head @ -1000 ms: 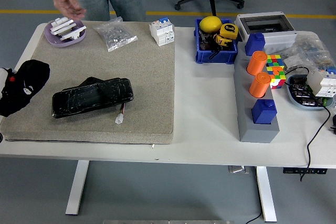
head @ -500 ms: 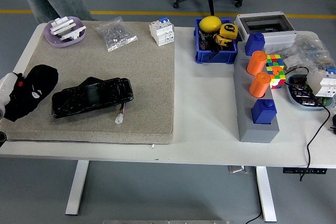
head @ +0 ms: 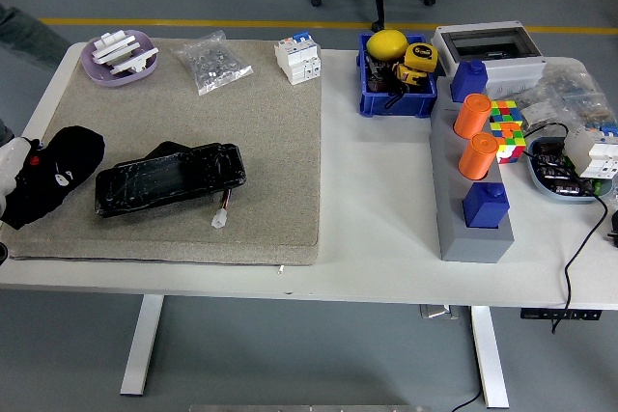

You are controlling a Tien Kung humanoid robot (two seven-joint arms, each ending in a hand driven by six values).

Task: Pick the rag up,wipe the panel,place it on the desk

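A glossy black panel (head: 171, 178) lies flat on the grey felt mat (head: 261, 123), with a short wire and white plug (head: 221, 217) at its near right corner. A dark cloth-like edge, possibly the rag (head: 168, 150), shows just behind the panel's far side. My left hand (head: 55, 174), black with a white wrist, rests low over the mat's left edge, a short gap left of the panel. Nothing is visibly held in it. My right arm is out of view.
A purple dish with white parts (head: 120, 55), a clear bag of small parts (head: 212, 63) and a white breaker (head: 297, 57) line the mat's far edge. To the right stand a blue bin (head: 396, 84), a grey block with orange cylinders (head: 471, 190) and a Rubik's cube (head: 506, 123). A person's leg (head: 19, 26) shows at the far left.
The person who reached over the purple dish has walked off to the left, out of the top of the picture. My left hand has crept slightly right and toward the near edge.
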